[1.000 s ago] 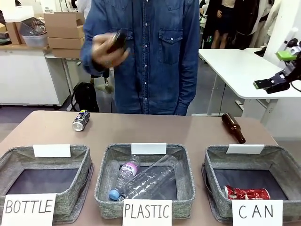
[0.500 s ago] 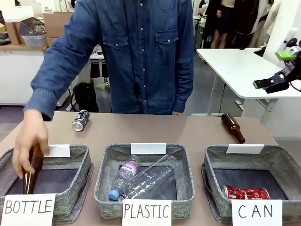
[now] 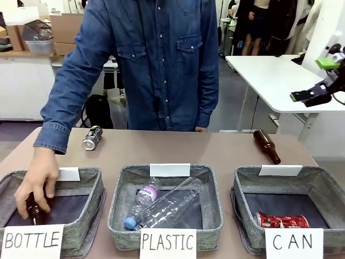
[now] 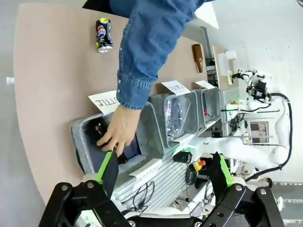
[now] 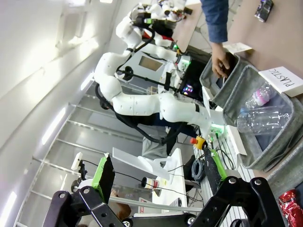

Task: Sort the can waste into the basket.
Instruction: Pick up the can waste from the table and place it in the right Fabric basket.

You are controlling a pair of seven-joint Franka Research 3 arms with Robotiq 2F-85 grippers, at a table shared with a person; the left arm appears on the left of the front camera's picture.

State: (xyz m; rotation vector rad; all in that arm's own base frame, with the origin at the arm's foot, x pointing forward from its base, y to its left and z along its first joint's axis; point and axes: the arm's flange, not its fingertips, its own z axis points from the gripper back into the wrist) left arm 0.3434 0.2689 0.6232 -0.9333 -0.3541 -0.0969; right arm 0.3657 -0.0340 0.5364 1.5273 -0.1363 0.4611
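**Moved since half a second ago:** hand (image 3: 35, 183) is lower in the BOTTLE basket (image 3: 89, 216), and the held bottle (image 3: 33, 209) is now down near the floor of it. Cans and the right arm are unchanged; the left arm has moved.

**Item 1, blue can** (image 3: 92, 137): on its side on the desk (image 3: 178, 148), far left, beside the person's sleeve. It is well apart from the CAN basket (image 3: 323, 178) and not yet sorted.

**Item 2, red can** (image 3: 283, 220): crushed, lying inside the CAN basket at its near wall.

**Item 3, left fingers** (image 4: 109, 170): spread wide and empty, high above the desk.

**Item 4, right fingers** (image 5: 104, 172): spread wide and empty, also raised.

**Item 5, loose bottle** (image 3: 267, 145): brown glass, on the desk just behind the CAN basket.

**Hazards, as judged:**
- The blue can lies on its round side and may roll away if the fingers close off-centre.
- The person's arm reaches over the left of the desk, so a descent by the left arm now risks striking it.
- The carry to the right passes over the BOTTLE basket and PLASTIC basket (image 3: 116, 199); a weak grip could drop the can into the wrong one.
- The loose bottle sits closest to the target basket and could be picked up by mistake.
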